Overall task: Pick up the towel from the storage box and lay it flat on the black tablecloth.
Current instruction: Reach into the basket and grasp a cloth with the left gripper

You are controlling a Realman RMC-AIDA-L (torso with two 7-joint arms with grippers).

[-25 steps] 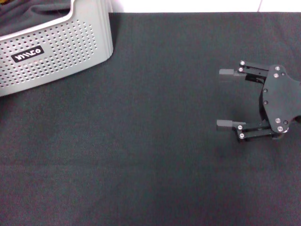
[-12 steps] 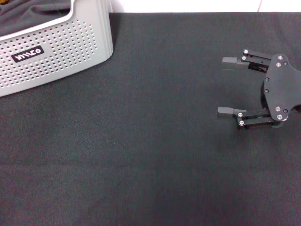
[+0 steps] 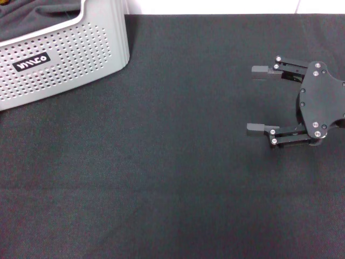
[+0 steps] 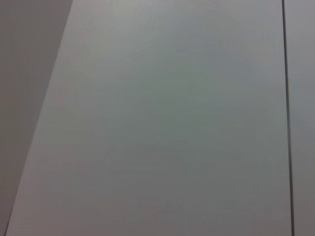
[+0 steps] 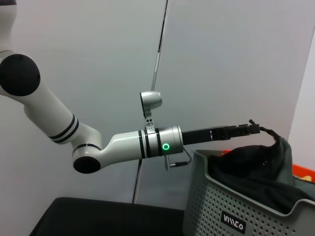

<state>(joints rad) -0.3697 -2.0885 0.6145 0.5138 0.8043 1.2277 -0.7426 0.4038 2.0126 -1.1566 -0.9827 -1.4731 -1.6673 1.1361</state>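
Note:
The storage box (image 3: 70, 59), pale grey with dotted walls and a black label, stands at the far left on the black tablecloth (image 3: 161, 162). It also shows in the right wrist view (image 5: 236, 206). A dark grey-green cloth, the towel (image 5: 256, 167), is heaped in it, with an orange edge at one side, and rises in a peak. My left gripper (image 5: 252, 124) reaches over the box and is shut on that peak. In the head view only dark folds of the towel (image 3: 38, 16) show. My right gripper (image 3: 251, 99) is open and empty over the tablecloth at the right.
A white strip (image 3: 215, 6) runs beyond the tablecloth's far edge. The left wrist view shows only a pale wall (image 4: 172, 123). My white left arm (image 5: 123, 145) stretches across above the tablecloth (image 5: 98, 216) toward the box.
My right gripper has shifted a little toward the far edge and stays open. The box has not moved.

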